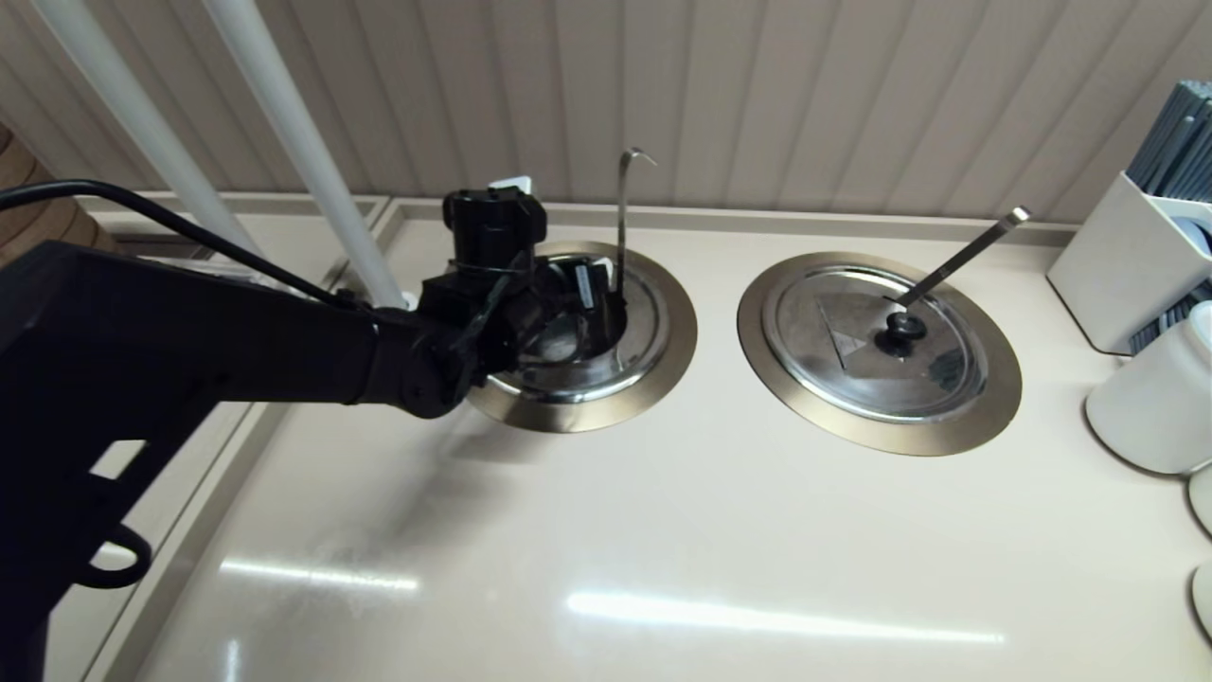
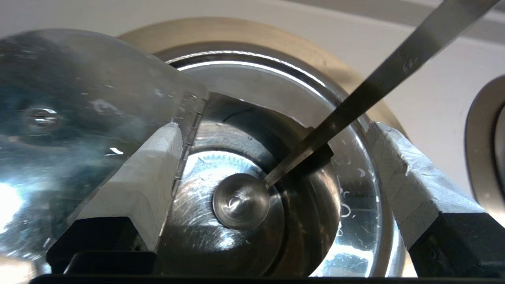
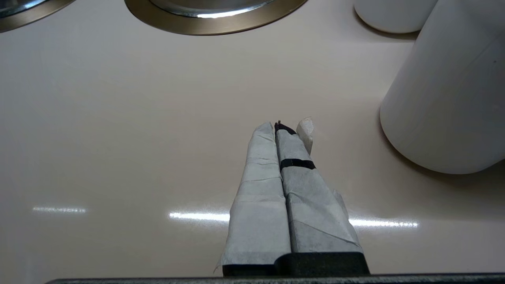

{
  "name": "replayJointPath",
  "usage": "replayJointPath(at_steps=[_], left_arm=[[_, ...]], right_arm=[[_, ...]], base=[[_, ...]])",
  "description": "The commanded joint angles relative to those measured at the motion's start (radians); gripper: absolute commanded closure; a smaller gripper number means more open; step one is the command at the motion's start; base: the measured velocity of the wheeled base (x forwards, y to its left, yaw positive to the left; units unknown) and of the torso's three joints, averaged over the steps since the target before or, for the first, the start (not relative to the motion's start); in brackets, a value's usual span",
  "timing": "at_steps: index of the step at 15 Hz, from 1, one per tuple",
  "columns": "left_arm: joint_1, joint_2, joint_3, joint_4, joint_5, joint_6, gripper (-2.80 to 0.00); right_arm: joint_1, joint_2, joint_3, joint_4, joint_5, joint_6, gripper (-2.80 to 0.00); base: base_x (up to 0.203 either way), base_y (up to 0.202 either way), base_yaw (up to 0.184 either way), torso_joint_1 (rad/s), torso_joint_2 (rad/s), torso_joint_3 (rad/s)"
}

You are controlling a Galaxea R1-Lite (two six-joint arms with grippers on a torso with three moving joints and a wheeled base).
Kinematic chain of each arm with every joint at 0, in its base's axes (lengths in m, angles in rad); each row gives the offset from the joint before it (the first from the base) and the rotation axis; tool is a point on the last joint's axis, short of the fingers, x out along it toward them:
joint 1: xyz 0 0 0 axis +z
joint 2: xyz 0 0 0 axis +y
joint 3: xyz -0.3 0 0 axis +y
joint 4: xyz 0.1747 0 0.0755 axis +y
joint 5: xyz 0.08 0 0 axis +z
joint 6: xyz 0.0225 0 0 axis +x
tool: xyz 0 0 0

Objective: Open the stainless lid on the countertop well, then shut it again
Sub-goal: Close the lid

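Left wrist view: stainless lid [image 2: 79,130] raised, touching the spread-fingered left end effector [image 2: 276,165] over the well [image 2: 252,189].

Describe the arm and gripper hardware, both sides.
Left arm: matte black links, black cable looped along it, camera block at the wrist. Left gripper fingers: black bases, pale grey taped pads. Right gripper: same grey wrap, creased, one black band.
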Motion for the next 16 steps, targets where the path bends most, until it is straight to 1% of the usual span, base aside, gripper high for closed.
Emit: replayJointPath(at_steps=[1, 3, 5, 6, 8, 10, 13, 16], left_arm=[[0.025, -0.114, 0.06, -0.003, 0.006, -0.036, -2.8], [0.069, -0.186, 0.135, -0.003, 0.009, -0.076, -2.8], [0.14, -0.248, 0.207, -0.003, 0.005, -0.169, -2.8], [0.172, -0.248, 0.226, -0.003, 0.0, -0.198, -2.8], [0.198, -0.237, 0.25, -0.002, -0.008, -0.28, -2.8], [0.217, -0.21, 0.249, -0.003, -0.03, -0.292, -2.8], [0.223, -0.167, 0.245, -0.003, -0.051, -0.295, -2.8], [0.225, -0.129, 0.235, -0.013, -0.055, -0.296, -2.8]], right_arm=[[0.0, 0.0, 0.005, -0.001, 0.0, 0.0, 0.0], [0.0, 0.0, 0.005, -0.001, 0.0, 0.0, 0.0], [0.0, 0.0, 0.005, -0.001, 0.0, 0.0, 0.0], [0.0, 0.0, 0.005, -0.001, 0.0, 0.0, 0.0], [0.0, 0.0, 0.005, -0.001, 0.0, 0.0, 0.0], [0.0, 0.0, 0.005, -0.001, 0.0, 0.0, 0.0], [0.0, 0.0, 0.005, -0.001, 0.0, 0.0, 0.0], [0.0, 0.0, 0.005, -0.001, 0.0, 0.0, 0.0]], base=[[0.0, 0.0, 0.0, 0.0, 0.0, 0.0], [0.0, 0.0, 0.0, 0.0, 0.0, 0.0], [0.0, 0.0, 0.0, 0.0, 0.0, 0.0], [0.0, 0.0, 0.0, 0.0, 0.0, 0.0], [0.0, 0.0, 0.0, 0.0, 0.0, 0.0], [0.0, 0.0, 0.0, 0.0, 0.0, 0.0], [0.0, 0.0, 0.0, 0.0, 0.0, 0.0], [0.0, 0.0, 0.0, 0.0, 0.0, 0.0]])
